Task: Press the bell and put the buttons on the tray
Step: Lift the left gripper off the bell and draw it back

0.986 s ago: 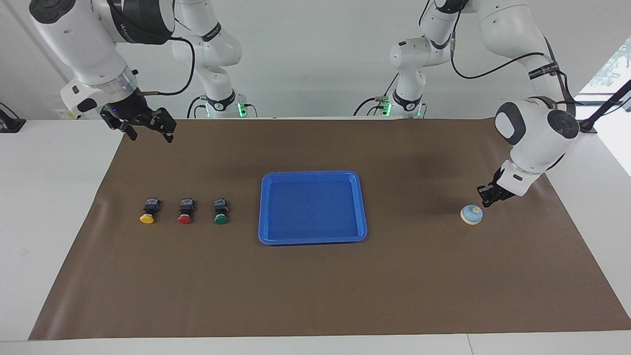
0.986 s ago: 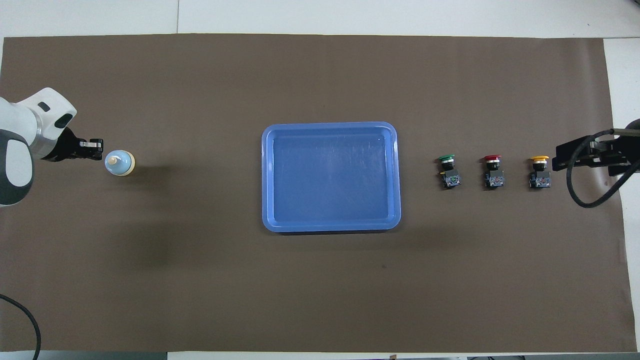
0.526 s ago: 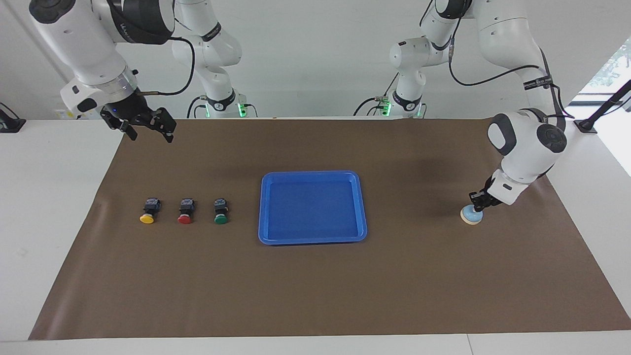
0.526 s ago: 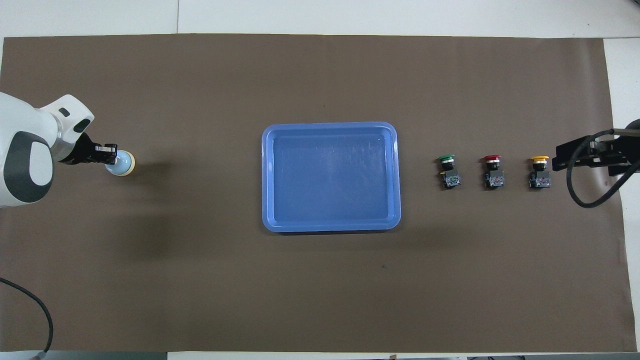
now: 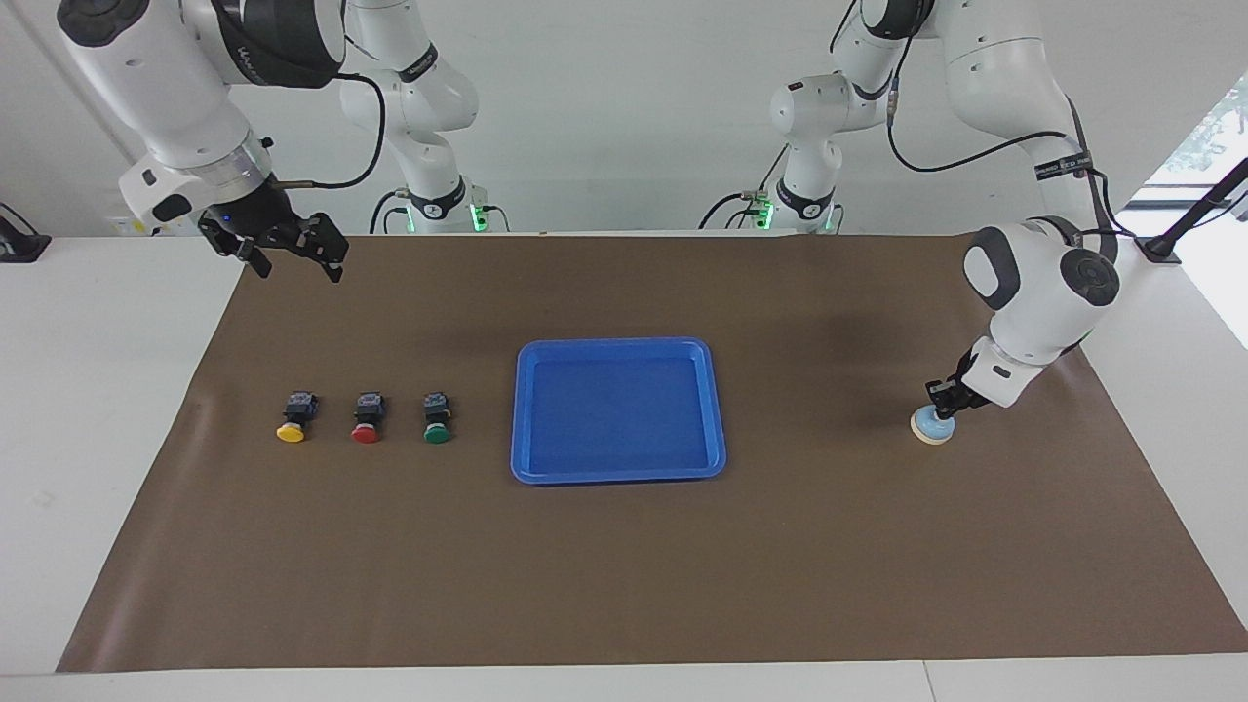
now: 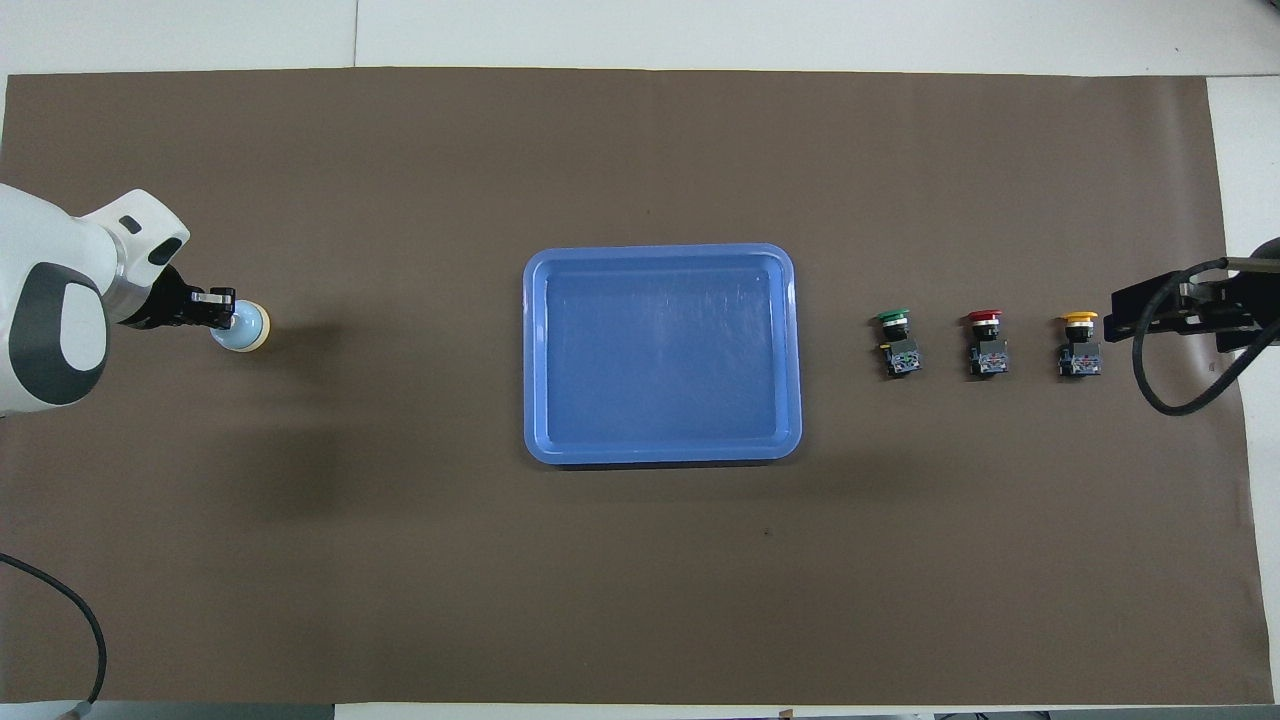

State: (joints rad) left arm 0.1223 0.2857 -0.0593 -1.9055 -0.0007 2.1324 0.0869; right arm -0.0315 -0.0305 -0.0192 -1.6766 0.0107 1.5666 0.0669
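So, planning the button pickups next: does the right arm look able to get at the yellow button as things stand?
Probably yes. The right pincer hangs over the mat's edge at its own end, apart from the yellow button, the endmost of the row. Nothing stands between them.

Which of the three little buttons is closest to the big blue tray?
The green button. It sits right beside the tray, while the red button is in the middle of the row and the yellow button is at the end.

- Tray: bright blue.
- Bell: light blue dome, cream rim.
- Buttons, black bodies: yellow cap, red cap, green cap.
- Counter: brown covering.
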